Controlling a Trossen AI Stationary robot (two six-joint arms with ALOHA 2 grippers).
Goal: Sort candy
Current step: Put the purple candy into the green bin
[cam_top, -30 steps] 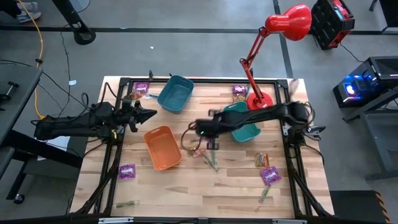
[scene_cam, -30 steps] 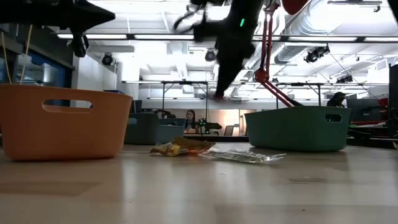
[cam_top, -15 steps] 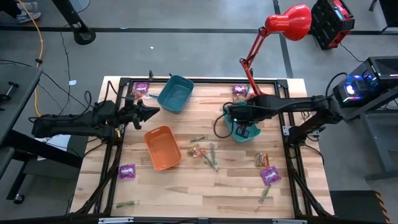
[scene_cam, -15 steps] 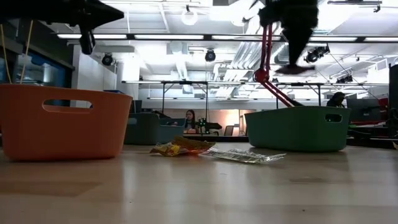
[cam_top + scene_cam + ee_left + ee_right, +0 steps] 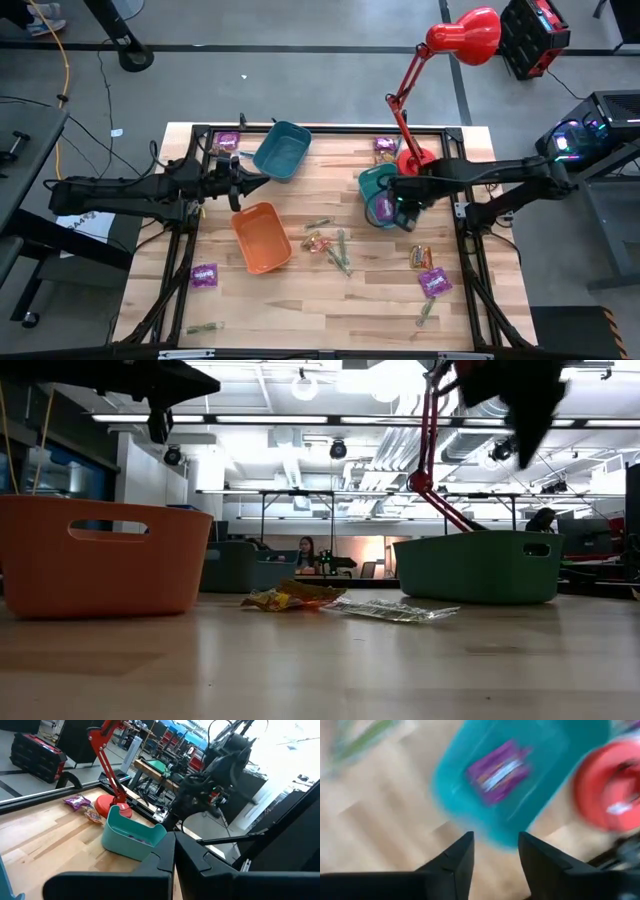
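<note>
My right gripper [image 5: 495, 847] hangs open over the teal bin [image 5: 378, 187], fingers pointing down with nothing between them. A purple candy packet [image 5: 497, 770] shows inside that bin, below the fingers. My left gripper [image 5: 252, 184] is shut and holds nothing; it points level toward the table's right, in the air between the blue bin [image 5: 282, 151] and the orange bin [image 5: 262, 237]. Loose candy lies flat on the wood: an orange piece [image 5: 315, 242] and green sticks [image 5: 341, 252] in the middle, and purple packets [image 5: 204, 275] [image 5: 433, 282] nearer the front.
The red lamp's base [image 5: 416, 160] stands right behind the teal bin, and its arm rises over the far right. More candy lies at the far corners [image 5: 228, 142] [image 5: 385, 145] and along the near edge [image 5: 205, 328] [image 5: 427, 312]. A black frame runs round the table's rim.
My right gripper has swung from the loose candy in the table's middle toward the right, rising, and now hangs over the teal bin, where a purple packet now shows. My left gripper has moved a little toward the table's right, still level.
</note>
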